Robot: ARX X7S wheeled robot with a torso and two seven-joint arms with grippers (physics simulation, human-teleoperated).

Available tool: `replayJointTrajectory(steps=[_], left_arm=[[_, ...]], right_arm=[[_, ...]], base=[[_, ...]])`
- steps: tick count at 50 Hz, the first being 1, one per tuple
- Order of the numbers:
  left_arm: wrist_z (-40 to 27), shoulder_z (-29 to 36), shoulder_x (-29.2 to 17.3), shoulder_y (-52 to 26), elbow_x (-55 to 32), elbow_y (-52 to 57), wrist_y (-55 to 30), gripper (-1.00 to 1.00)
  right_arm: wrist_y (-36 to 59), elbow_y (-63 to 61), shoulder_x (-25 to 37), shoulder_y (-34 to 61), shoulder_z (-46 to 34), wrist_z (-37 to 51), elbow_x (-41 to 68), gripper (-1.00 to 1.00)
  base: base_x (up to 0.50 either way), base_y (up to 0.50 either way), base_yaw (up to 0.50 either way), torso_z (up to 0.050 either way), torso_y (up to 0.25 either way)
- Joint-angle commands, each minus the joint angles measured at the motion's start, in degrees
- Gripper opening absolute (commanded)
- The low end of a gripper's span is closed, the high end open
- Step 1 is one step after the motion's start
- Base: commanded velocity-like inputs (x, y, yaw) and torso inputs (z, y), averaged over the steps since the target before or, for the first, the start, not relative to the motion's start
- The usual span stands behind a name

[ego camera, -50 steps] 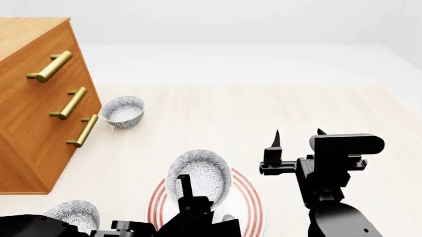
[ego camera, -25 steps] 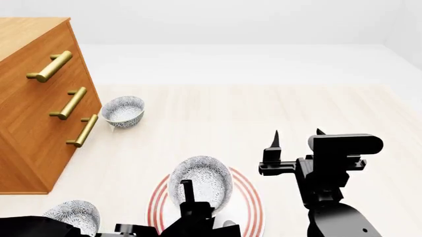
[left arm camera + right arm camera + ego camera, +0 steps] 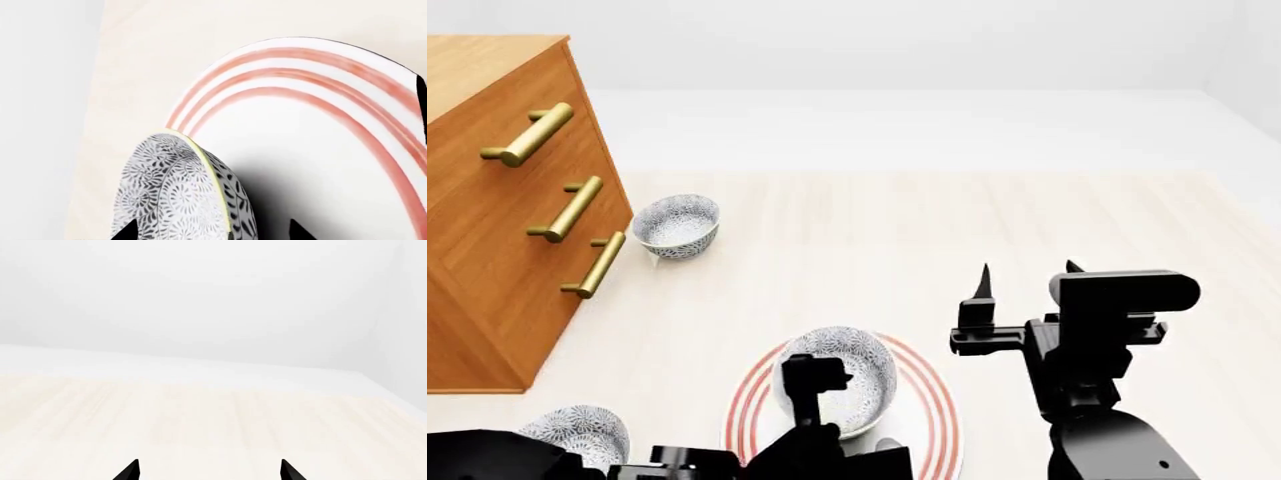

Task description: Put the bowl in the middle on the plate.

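Speckled grey-blue porcelain fills the lower part of the left wrist view: the bowl [image 3: 183, 192] stands tilted, its rim edge-on to the camera, with the red rings of the plate [image 3: 320, 130] curving around it. The two black fingertips [image 3: 127, 231] of the left gripper [image 3: 210, 232] stand on either side of the bowl wall, one inside and one outside, open around the rim and no longer gripping it. A dark shadow lies on the plate just beside the bowl, so I judge the bowl is already resting on it. It needs no more lowering, and you have already let go.

From the head view, the bowl [image 3: 841, 375] sits over the far half of the plate [image 3: 928, 400], with the left gripper [image 3: 811, 385] at its near rim. Leave it where it is, keep the fingers parted and lift straight up, so that the inner finger does not drag the wall. Two other bowls, one near the wooden drawers [image 3: 501, 220] and one at the lower left, need no attention.

In the right wrist view, the right gripper [image 3: 209, 470] holds nothing; its tips stand apart over bare wood. Leave it there.
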Motion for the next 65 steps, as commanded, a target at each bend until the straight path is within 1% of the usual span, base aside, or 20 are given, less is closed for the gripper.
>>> replayJointTrajectory(steps=[1,8,12,15,18,26,28,31,32,35,41,45,47,49,52,53,54,56,58,65], left_arm=[[-0.7,-3.3,-1.7,-1.2,-5.6,7.6,-5.1,1.0],[-5.6,-15.5,-3.7,-2.5,-22.7,18.0,-15.4,1.0],[-14.8,-25.8,-5.1,-5.7,-42.3,19.6,-19.1,1.0],[-21.8,-28.1,-6.7,-9.6,-52.5,20.3,-17.5,1.0],[-24.9,-29.3,-8.1,-12.0,-57.1,21.2,-15.3,1.0],[-19.0,-41.4,-16.2,-17.4,-60.9,21.7,-6.6,1.0],[-17.5,-47.0,-20.1,-17.3,-62.3,21.3,-1.0,1.0],[-22.5,-51.3,-23.9,-15.4,-66.6,17.4,7.4,1.0],[-23.7,-52.2,-23.7,-14.3,-63.3,17.4,8.6,1.0],[-24.0,-55.5,-26.3,-7.7,-63.2,19.3,15.3,1.0],[-26.1,-60.8,-29.5,-1.5,-63.2,20.0,24.3,1.0],[-31.6,-64.0,-30.6,7.9,-45.6,24.5,28.4,1.0],[-27.6,-65.2,-31.7,13.4,-46.3,25.2,32.8,1.0],[-30.0,-66.6,-31.4,21.6,-33.4,27.8,36.2,1.0],[-26.6,-68.0,-32.3,30.9,-29.0,28.4,43.1,1.0],[-27.3,-68.2,-31.4,36.3,-22.5,28.5,46.0,1.0],[-26.5,-68.3,-31.2,38.7,-21.0,28.2,47.7,1.0],[-26.4,-68.2,-30.9,40.4,-19.6,27.9,48.7,1.0],[-26.8,-67.6,-29.4,45.2,-12.6,26.7,51.1,1.0],[-25.6,-65.9,-27.8,45.3,-8.8,24.5,50.9,1.0]], right_arm=[[0.0,0.0,0.2,0.1,0.1,0.2,0.3,1.0],[-0.1,-0.4,0.3,-0.1,0.0,0.4,0.5,1.0],[-0.2,-0.2,0.3,0.0,-0.1,0.6,0.5,1.0],[-0.2,-0.1,0.3,-0.1,-0.1,0.6,0.5,1.0],[-0.1,-0.2,0.4,-0.1,-0.1,0.7,0.6,1.0],[0.0,-0.5,0.5,-0.2,-0.1,0.9,0.9,1.0],[0.1,-0.6,0.5,-0.2,0.1,1.0,1.0,1.0],[-0.1,-0.6,0.4,-0.2,0.2,1.0,1.2,1.0],[-0.2,-0.5,0.4,-0.2,0.1,1.1,1.2,1.0],[-0.9,-0.4,0.4,-0.4,-0.2,1.0,1.0,1.0],[-0.6,-1.6,0.6,-0.5,0.0,1.5,1.2,1.0],[-1.0,-2.5,0.7,-0.9,-0.1,1.6,1.1,1.0],[-1.1,-3.0,0.9,-1.1,0.0,1.7,1.2,1.0],[-1.1,-3.7,1.0,-1.3,0.1,1.8,1.2,1.0],[-2.5,-5.5,1.0,-2.0,0.6,2.1,1.2,1.0],[-2.5,-7.9,1.2,-2.6,0.6,2.6,1.0,1.0],[-2.4,-9.0,1.4,-2.9,0.4,2.8,0.8,1.0],[-2.3,-10.2,1.5,-3.2,0.1,3.1,0.6,1.0],[-1.8,-16.0,2.0,-4.6,-0.8,4.4,-0.3,1.0],[-1.1,-24.6,3.4,-6.5,-3.9,6.4,-2.5,1.0]], base=[[0.0,0.0,0.0,0.0,0.0],[0.0,0.0,0.0,0.0,0.0],[0.0,0.0,0.0,0.0,0.0],[0.0,0.0,0.0,0.0,0.0],[0.0,0.0,0.0,0.0,0.0],[0.0,0.0,0.0,0.0,0.0],[0.0,0.0,0.0,0.0,0.0],[0.0,0.0,0.0,0.0,0.0],[0.0,0.0,0.0,0.0,0.0],[0.0,0.0,0.0,0.0,0.0],[0.0,0.0,0.0,0.0,0.0],[0.0,0.0,0.0,0.0,0.0],[0.0,0.0,0.0,0.0,0.0],[0.0,0.0,0.0,0.0,0.0],[0.0,0.0,0.0,0.0,0.0],[0.0,0.0,0.0,0.0,0.0],[0.0,0.0,0.0,0.0,0.0],[0.0,0.0,0.0,0.0,0.0],[0.0,0.0,0.0,0.0,0.0],[0.0,0.0,0.0,0.0,0.0]])
